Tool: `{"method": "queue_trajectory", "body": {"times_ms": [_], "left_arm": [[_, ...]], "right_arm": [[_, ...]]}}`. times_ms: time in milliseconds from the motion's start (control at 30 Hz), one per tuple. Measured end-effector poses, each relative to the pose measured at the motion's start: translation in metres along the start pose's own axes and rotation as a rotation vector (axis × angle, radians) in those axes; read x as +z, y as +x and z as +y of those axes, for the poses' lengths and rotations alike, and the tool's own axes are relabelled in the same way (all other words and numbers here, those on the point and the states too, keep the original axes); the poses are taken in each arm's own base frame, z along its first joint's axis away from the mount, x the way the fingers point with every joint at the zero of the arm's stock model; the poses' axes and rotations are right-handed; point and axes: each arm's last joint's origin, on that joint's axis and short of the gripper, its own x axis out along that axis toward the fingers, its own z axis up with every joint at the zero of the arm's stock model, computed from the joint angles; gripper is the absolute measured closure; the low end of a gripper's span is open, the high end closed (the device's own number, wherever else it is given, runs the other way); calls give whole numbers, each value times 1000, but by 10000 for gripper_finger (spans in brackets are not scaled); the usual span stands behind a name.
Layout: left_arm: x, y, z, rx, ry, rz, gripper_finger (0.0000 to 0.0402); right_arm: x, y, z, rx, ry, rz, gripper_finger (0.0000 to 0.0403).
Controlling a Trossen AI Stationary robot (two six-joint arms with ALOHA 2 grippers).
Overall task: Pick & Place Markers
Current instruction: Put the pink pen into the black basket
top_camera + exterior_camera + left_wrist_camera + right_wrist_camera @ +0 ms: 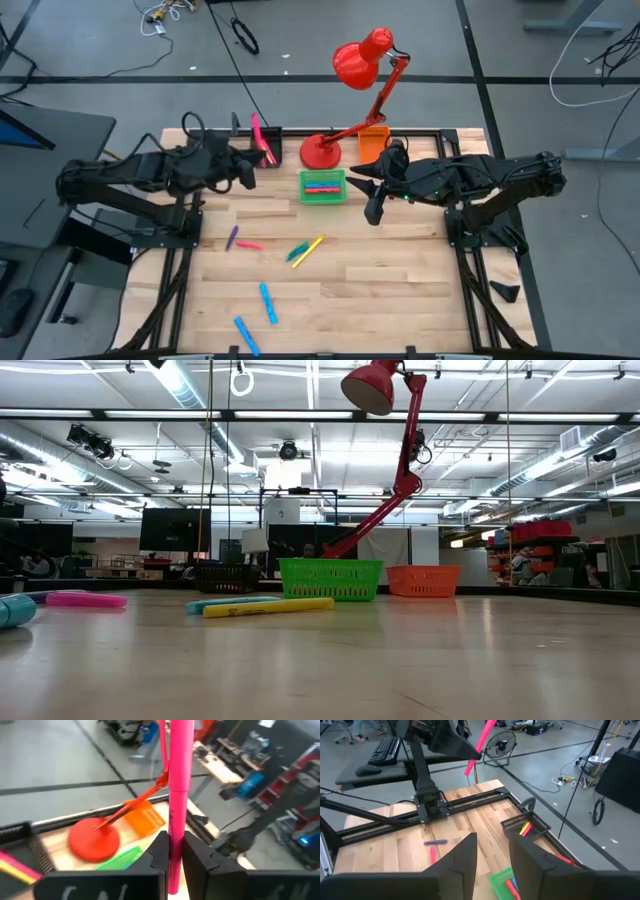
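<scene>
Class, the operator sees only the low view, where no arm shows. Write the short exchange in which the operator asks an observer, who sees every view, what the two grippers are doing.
Operator: My view shows no arms. Is anything being held?
Observer: Yes. The left gripper is shut on a pink marker.
Operator: And the other arm?
Observer: The right gripper is open and empty, above the table near the green basket.
</scene>
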Motion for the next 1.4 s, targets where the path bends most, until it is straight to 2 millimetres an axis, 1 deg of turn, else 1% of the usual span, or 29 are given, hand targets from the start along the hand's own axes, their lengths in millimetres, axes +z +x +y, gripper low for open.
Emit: {"method": "queue_trajectory", "body": {"times_ms": [233,333,433,533,633,767,900,1067,1300,1400], "left_arm": [[-9,-4,15,118,-45,88,369],[-13,-5,22,165,-98,139,369],[-13,0,31,213,-173,210,369],[-8,6,40,236,-224,262,369],[-4,16,49,266,-253,297,369],[5,33,66,299,-291,363,369],[10,56,84,345,-330,432,369],[15,81,108,413,-381,478,369],[22,100,137,483,-491,498,369],[27,108,146,487,-546,474,369]], "right_arm": [[0,0,0,0,-25,-1,286],[0,0,0,0,-20,-1,286],[0,0,0,0,-20,0,286],[0,0,0,1,-22,-1,286],[0,0,0,1,-42,-1,286],[0,0,0,1,-50,-2,286],[1,0,0,3,-56,-8,286],[2,0,1,4,-79,-15,286],[4,0,1,12,-107,-38,286],[5,0,2,14,-112,-48,286]]}}
